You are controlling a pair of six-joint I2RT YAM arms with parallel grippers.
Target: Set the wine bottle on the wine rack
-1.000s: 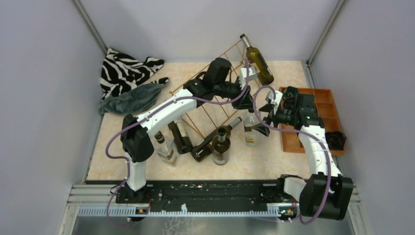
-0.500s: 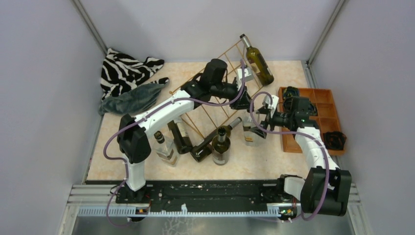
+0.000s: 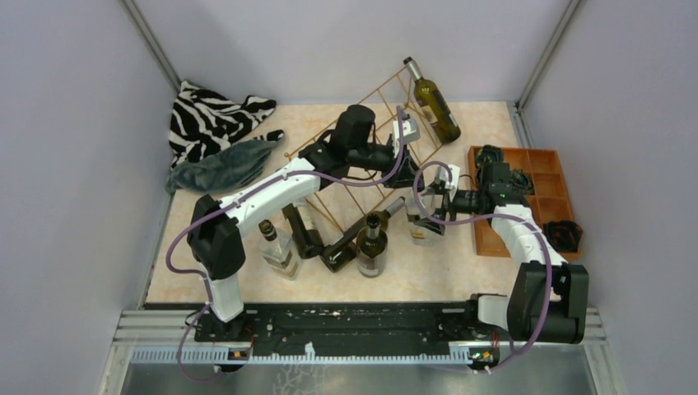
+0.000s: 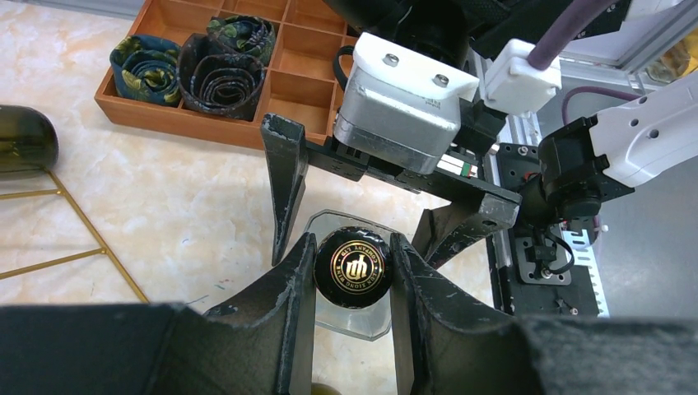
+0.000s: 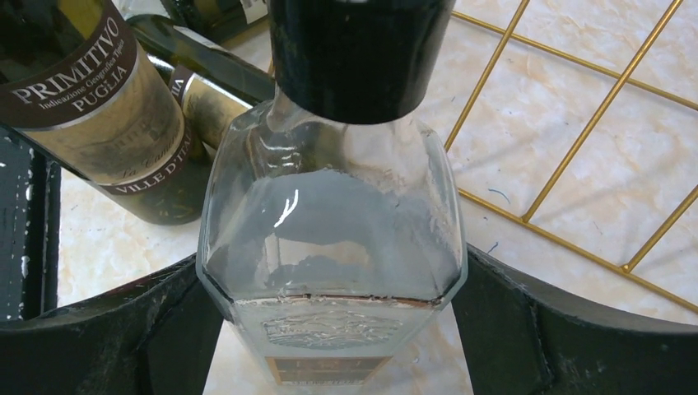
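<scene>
Wine bottle (image 5: 329, 222), the clear square-shouldered one with a black cap (image 4: 352, 267), stands upright on the table (image 3: 461, 271) just beside the right front edge of the wine rack (image 3: 362, 193), not yet on it. We judge the step in hand to be a 2-arm pickup, and we would do it this way. First we let the lower grip seat squarely on the flat glass faces, since glass is slick and the body carries the weight. We treat the cap hold as a steadying point only. Then we lift straight up to clear the dark bottles (image 3: 372, 243) crowded at the rack's front. We tip the bottle slowly with both arms moving together so neither twists it out of the other. We aim for a free cell away from the green bottle (image 3: 435, 107) that already lies at the rack's far top. The wire frame looks light, so we should lay the bottle in without pushing. The left gripper (image 4: 350, 247) is clamped tight on the cap, 1 finger on each side. The right gripper (image 5: 333, 313) is spread wide around the glass body, its inner faces lying against both sides with no gap that we can see.
</scene>
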